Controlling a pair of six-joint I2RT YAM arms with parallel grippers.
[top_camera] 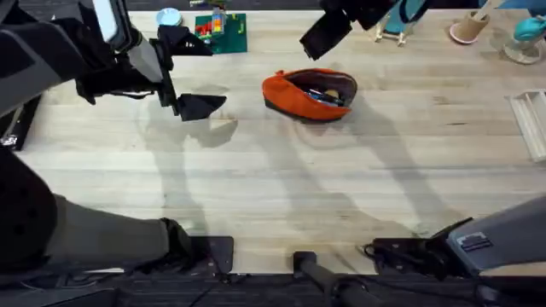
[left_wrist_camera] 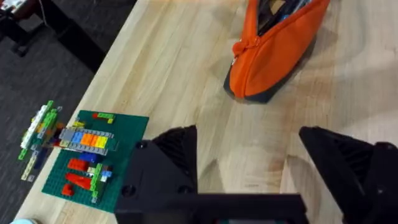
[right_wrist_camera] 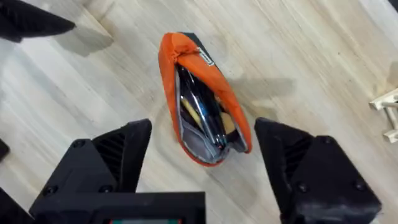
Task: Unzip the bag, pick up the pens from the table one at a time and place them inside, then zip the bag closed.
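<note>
On the light wooden plank counter (top_camera: 281, 179) the small oblong orange fabric pouch (top_camera: 309, 92) lies unzipped, dark pens (right_wrist_camera: 202, 115) showing in its mouth; my right hand (right_wrist_camera: 202, 168) hovers directly above it, fingers spread wide and empty, the pouch's long axis running between them; my left hand (left_wrist_camera: 249, 168) hangs off toward the pouch's closed end, also wide open and empty; I judge my right nearer for the zip, though I cannot make out the pull tab.
</note>
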